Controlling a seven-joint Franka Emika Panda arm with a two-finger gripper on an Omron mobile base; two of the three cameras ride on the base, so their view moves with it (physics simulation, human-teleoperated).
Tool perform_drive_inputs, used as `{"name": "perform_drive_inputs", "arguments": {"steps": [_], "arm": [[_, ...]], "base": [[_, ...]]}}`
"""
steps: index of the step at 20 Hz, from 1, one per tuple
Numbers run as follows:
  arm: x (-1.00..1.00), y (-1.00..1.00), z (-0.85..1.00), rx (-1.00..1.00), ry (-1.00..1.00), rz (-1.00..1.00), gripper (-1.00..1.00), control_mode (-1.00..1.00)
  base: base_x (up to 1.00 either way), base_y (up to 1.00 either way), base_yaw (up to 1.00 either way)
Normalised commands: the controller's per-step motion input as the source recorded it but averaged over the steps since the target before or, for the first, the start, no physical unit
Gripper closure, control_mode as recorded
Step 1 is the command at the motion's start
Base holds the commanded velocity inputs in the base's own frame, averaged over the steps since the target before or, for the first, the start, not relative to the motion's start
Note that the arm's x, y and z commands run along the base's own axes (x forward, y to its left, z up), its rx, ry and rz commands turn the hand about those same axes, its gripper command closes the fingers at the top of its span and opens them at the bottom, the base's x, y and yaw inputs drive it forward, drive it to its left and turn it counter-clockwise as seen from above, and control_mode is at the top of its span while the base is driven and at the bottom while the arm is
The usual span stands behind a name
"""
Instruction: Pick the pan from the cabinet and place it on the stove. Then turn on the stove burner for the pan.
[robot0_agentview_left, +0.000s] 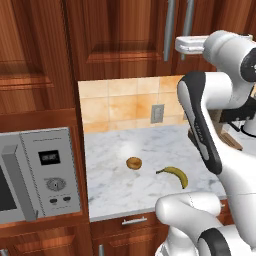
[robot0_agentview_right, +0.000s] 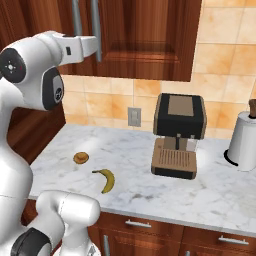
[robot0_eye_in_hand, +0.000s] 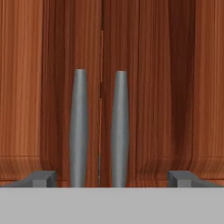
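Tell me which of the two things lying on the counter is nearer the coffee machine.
The yellow banana. It lies closer to the coffee machine than the small round brown item, which sits farther left.

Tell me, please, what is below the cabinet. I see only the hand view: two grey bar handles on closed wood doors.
Observer: Below the cabinet is a marble counter with a banana lying on it.
Operator: Is anything else near the banana?
Observer: A small brown round item lies to its left, apart from it.
Operator: And further right?
Observer: A coffee machine stands against the tiled wall.
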Motion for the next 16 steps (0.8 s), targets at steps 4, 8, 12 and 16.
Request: {"name": "perform_drive_inputs", "arguments": {"steps": [4, 8, 12, 16], "arm": [[0.01, 0.00, 0.00, 0.00, 0.00, 0.00, -1.00, -1.00], [0.14, 0.00, 0.00, 0.00, 0.03, 0.00, -1.00, -1.00], [0.23, -0.12, 0.00, 0.00, 0.01, 0.00, -1.00, -1.00], [0.36, -0.17, 0.00, 0.00, 0.06, 0.01, -1.00, -1.00]], "base": [[0.00, 0.00, 0.00], [0.00, 0.00, 0.00], [0.00, 0.00, 0.00], [0.00, 0.00, 0.00]]}}
